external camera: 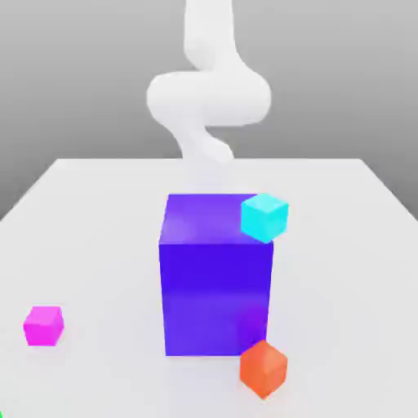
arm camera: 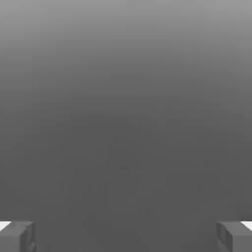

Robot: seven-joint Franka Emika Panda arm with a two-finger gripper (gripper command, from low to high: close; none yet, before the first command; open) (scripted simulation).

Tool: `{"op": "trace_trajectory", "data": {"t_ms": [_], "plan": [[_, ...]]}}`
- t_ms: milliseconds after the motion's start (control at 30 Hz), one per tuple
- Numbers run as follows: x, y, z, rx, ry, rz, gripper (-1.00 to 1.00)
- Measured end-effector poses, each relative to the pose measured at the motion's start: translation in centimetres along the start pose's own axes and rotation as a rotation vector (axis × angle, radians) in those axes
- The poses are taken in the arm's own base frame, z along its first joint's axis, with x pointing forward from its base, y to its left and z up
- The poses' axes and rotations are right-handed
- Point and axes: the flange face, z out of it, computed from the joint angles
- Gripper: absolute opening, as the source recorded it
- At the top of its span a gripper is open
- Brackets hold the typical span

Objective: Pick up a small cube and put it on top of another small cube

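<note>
The small magenta cube [external camera: 43,325] sits on the white table [external camera: 98,212] near its front edge, at the exterior view's left. A cyan cube [external camera: 264,216] rests on the upper front corner of the big blue-violet block [external camera: 216,273], on the exterior view's right. An orange-red cube [external camera: 263,368] lies on the table at the block's front right corner. The white arm [external camera: 208,98] curls down behind the block, far from the magenta cube. In the hand view my gripper [arm camera: 126,236] is open, its two fingertips [arm camera: 17,236] wide apart with nothing between them, facing plain grey.
The big blue-violet block stands in the middle of the table, between the arm and the front edge. Bare table surface stretches along the left side around the magenta cube.
</note>
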Motion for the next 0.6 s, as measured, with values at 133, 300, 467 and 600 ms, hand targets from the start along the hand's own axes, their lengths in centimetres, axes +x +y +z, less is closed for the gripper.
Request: {"op": "trace_trajectory", "data": {"t_ms": [133,300,467,600], "plan": [[2.1,4.8,8.5,-0.092,-0.080,-0.007,0.00],[2.9,12.4,17.6,-0.198,-0.177,-0.006,0.00],[1.8,21.6,24.8,-0.302,-0.276,0.002,0.00],[-0.2,30.1,28.8,-0.389,-0.353,0.024,0.00]]}}
